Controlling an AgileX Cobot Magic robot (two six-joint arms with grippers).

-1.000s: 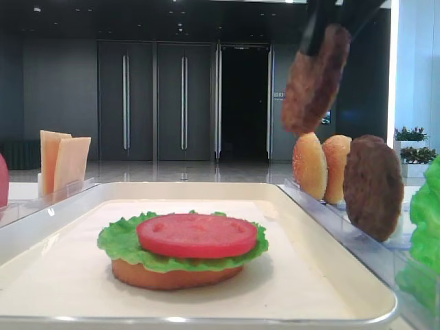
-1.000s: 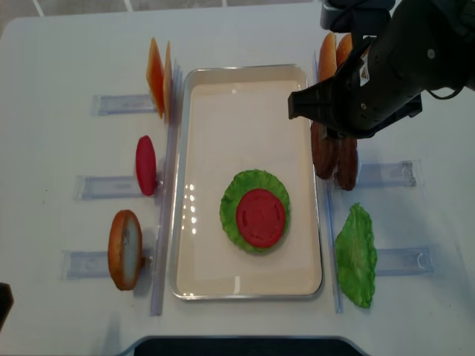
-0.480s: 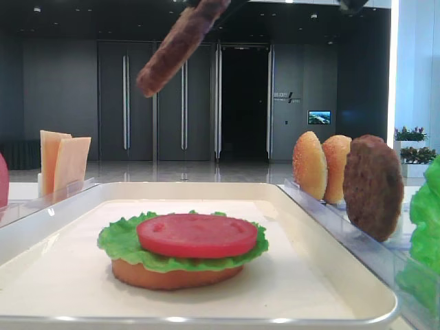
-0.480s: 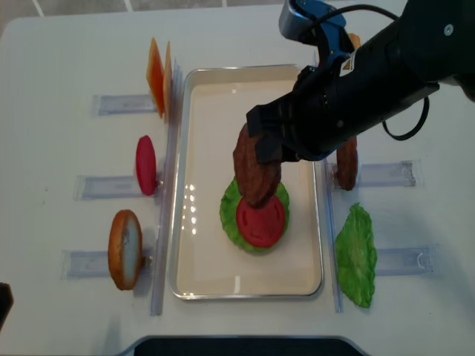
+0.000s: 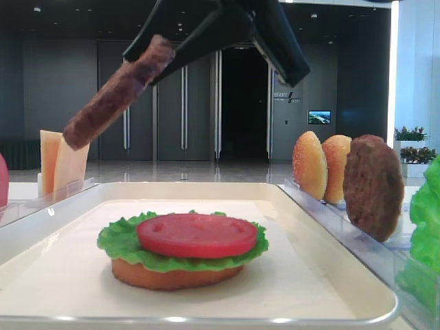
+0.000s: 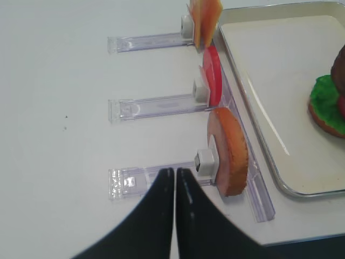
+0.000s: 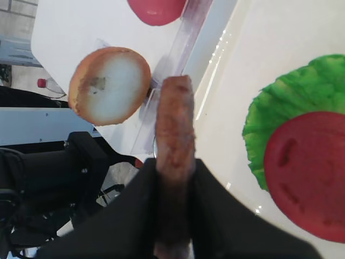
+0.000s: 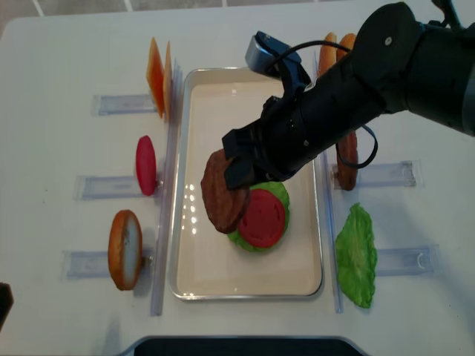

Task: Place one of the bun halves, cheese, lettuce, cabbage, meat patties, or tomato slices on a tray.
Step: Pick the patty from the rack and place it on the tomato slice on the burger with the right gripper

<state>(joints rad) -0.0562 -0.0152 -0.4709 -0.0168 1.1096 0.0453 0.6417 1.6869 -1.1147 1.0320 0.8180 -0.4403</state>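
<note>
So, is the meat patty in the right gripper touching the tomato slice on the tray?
Apart. In the exterior high view the meat patty, gripped by the right gripper, hangs tilted in the air, with clear background between it and the tomato slice below.

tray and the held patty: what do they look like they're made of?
Tray: looks like glossy cream plastic or enamelled metal; bright glints on its floor, can't tell which. Meat patty in the right gripper: matte, grainy brown, stays rigid when pinched by one edge, likely moulded plastic or rubber.
</note>
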